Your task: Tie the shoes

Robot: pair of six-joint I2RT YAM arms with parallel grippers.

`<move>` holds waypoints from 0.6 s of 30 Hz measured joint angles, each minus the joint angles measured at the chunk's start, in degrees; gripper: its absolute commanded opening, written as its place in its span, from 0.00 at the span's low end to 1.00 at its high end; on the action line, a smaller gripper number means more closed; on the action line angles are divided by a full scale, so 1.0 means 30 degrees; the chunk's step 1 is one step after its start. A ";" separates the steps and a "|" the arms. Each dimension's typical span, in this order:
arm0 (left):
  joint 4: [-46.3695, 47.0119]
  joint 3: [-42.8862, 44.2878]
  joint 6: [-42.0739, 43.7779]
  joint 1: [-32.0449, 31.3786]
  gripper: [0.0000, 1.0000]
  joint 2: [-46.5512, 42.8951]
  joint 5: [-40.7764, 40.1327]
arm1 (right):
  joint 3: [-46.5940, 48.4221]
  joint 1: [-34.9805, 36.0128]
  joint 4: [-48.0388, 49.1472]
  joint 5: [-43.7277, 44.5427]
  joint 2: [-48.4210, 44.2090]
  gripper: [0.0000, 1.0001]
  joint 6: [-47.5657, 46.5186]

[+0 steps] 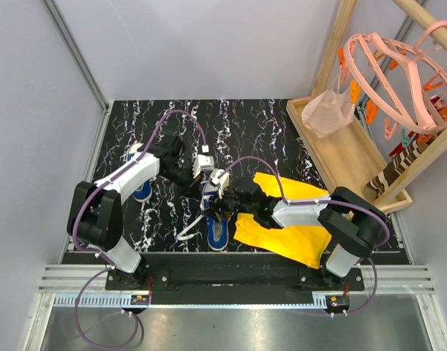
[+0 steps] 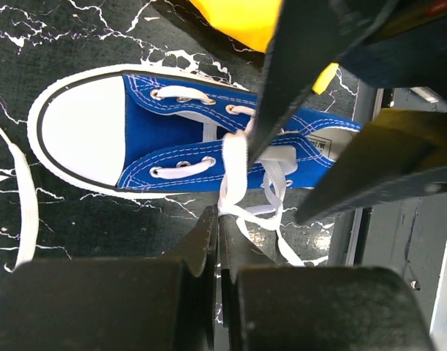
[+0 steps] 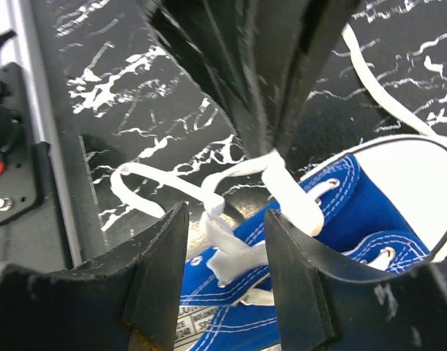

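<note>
Shoes: two blue canvas sneakers on the black marbled table, well apart from each other; neither is tied yet.
Left-hand sneaker: it lies partly under the left arm, and no gripper touches it.
Left gripper: closed; it pinches the white lace just beside the left flank of the middle sneaker, off the sole.
Middle sneaker: it lies between the two arms. Its long axis runs near to far, with the heel toward the arm bases and the white toe cap pointing away.
Lace line: from the eyelets it goes sideways to the left pinch, so across the long axis of the sneaker. One loose end lies on the table past the toe.
Right gripper: jaws half open and holding nothing; it stands over the tongue with a lace strand in the gap between its fingers.
Key relation: I judge that the right gripper is the nearer one to the free strand. It needs only to close and then pull to the right, opposite to the left pinch.
Yellow cloth: right of the middle sneaker, under the right arm; it has no part in the job.
</note>
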 measured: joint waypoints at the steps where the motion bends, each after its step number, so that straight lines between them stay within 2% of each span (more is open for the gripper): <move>1: -0.0007 0.0000 -0.0036 0.0000 0.00 0.0000 0.0007 | 0.0007 0.0000 0.0022 0.0117 0.0124 0.53 -0.0007; 7: 0.0029 0.0007 -0.0342 0.0044 0.00 0.0000 0.0044 | 0.0372 0.0007 0.0029 0.0678 0.0532 0.49 -0.0036; 9: 0.0051 0.0022 -0.0466 0.0124 0.00 0.0007 0.0066 | 0.0568 0.0007 0.0022 0.0780 0.0678 0.40 0.0000; 12: 0.0124 0.0080 -0.0634 0.0233 0.00 0.0007 0.0073 | 0.0845 0.0007 0.0007 0.1005 0.0882 0.16 -0.0015; 13: 0.0138 0.0124 -0.0692 0.0255 0.00 0.0007 0.0080 | 0.0889 0.0007 0.0000 0.1042 0.0896 0.02 -0.0015; 18: 0.0306 0.0160 -0.0685 0.0248 0.01 0.0007 0.0102 | 0.0962 0.0000 -0.0291 0.1494 0.0743 0.00 0.0036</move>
